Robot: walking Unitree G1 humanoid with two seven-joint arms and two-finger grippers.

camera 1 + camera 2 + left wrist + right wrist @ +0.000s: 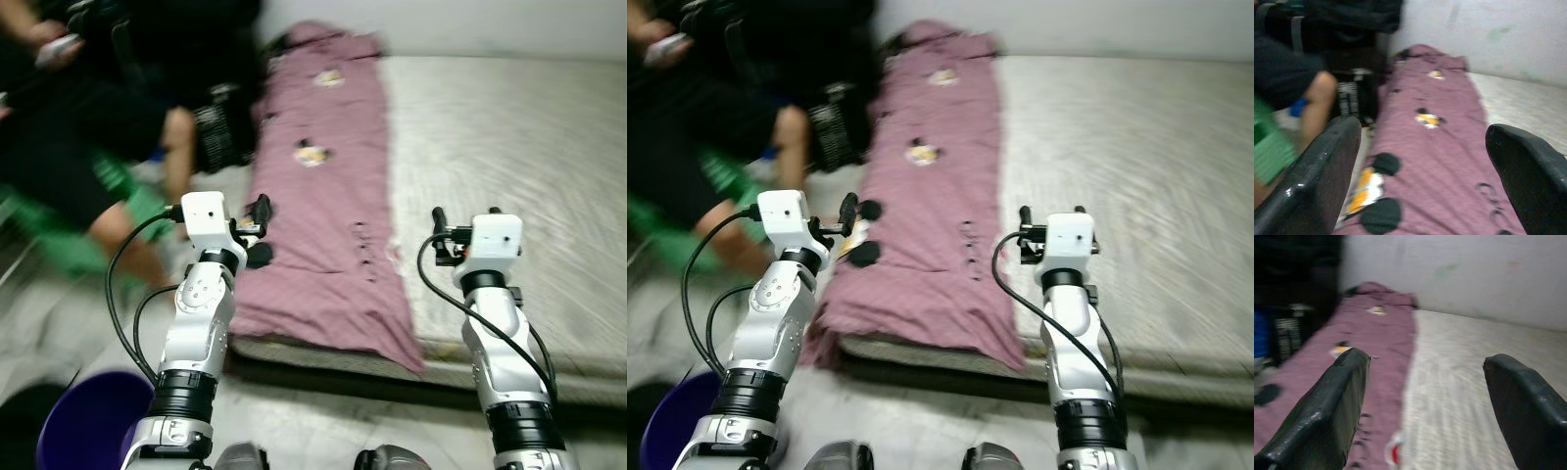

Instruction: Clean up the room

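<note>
- left gripper [1420, 181] raised ahead of the chest, fingers wide apart, nothing between them; it looks along the mauve blanket [328, 196].
- right gripper [1427, 406] held level with it, fingers likewise spread and empty, aimed down the seam where the blanket meets the bare mattress [509, 147].
- both arms up and forward, probably a ready posture for reaching the bedding; no contact yet.
- the blanket lies in a long strip along the mattress's left side, its near end draped over the mattress edge; a likely first thing to tidy.
- cartoon prints dot the blanket, dark round shapes with yellow-orange patches; no readable writing or brand, frames blurred.
- a person [88, 117] in dark clothes sits just left of the bed, close to the left arm.
- purple bucket [83, 421] on the floor by the robot's left side.
</note>
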